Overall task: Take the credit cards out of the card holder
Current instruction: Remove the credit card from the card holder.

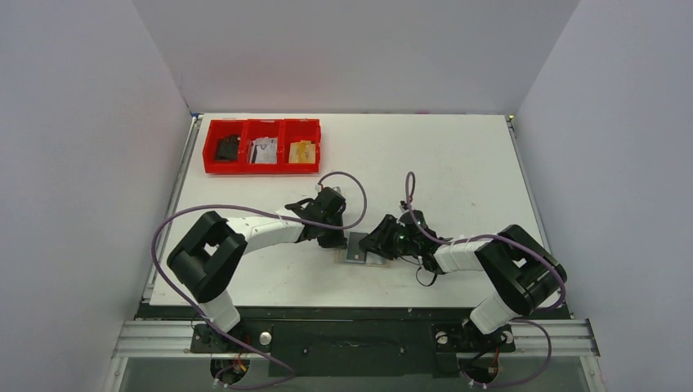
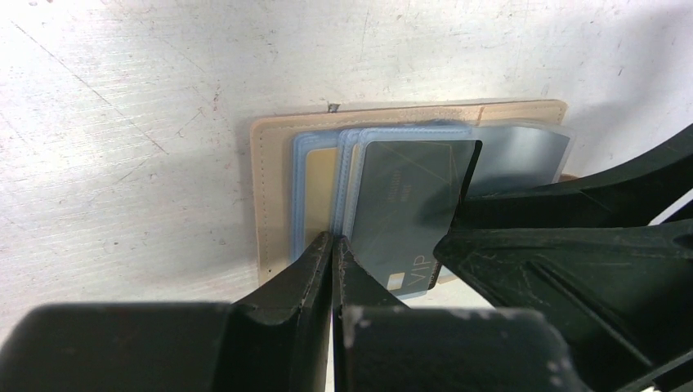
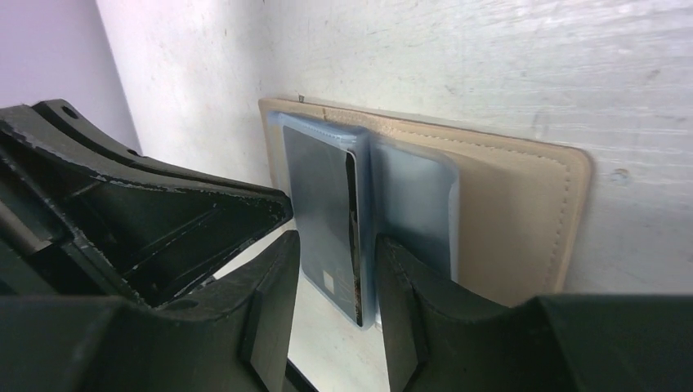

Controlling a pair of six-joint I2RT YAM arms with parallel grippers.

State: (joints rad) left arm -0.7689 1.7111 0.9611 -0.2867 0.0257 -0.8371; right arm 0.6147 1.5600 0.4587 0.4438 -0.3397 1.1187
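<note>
Right wrist: table (image 3: 490, 65) runs past the edge of your card holder (image 3: 523, 212); right gripper (image 3: 335, 253) straddles the dark card (image 3: 323, 204), jaws apart; left gripper (image 2: 333, 243), closed, presses the holder.

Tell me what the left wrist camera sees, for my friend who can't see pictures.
A tan card holder lies on a scuffed white table, with pale blue-edged plastic sleeves and a dark VIP card in one of them. The left arm's black fingers, shut together, meet the sleeves' near edge; the right arm's fingers reach in beside the dark card.
</note>
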